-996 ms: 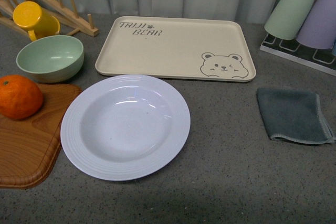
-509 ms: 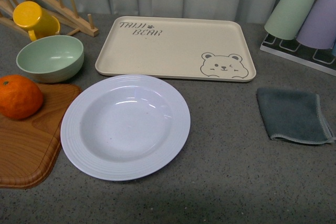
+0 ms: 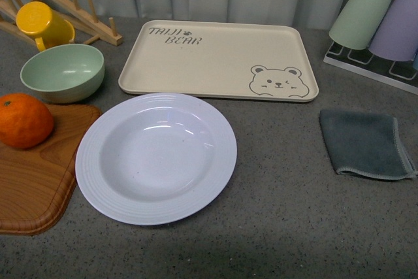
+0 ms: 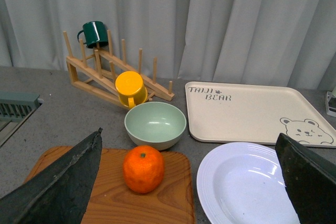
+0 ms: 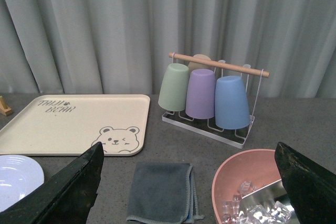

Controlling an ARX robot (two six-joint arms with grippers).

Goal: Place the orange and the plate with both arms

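Note:
The orange (image 3: 23,120) sits on a wooden cutting board (image 3: 32,187) at the left of the grey counter; it also shows in the left wrist view (image 4: 143,168). The white plate (image 3: 98,181) lies empty beside the board, in front of the beige bear-print tray (image 3: 215,57); the left wrist view (image 4: 215,182) and the right wrist view (image 5: 31,169) show its rim too. My left gripper (image 4: 194,192) is open and empty, raised well back from the orange and plate. My right gripper (image 5: 194,192) is open and empty above the counter's right side. Neither arm shows in the front view.
A pale green bowl (image 3: 63,71) and a yellow cup (image 3: 43,25) on a wooden rack (image 3: 72,4) stand behind the board. A grey cloth (image 3: 364,143) lies at the right. Upturned cups on a wire rack (image 5: 210,95) stand far right. A pink bowl with ice (image 5: 252,187) is near.

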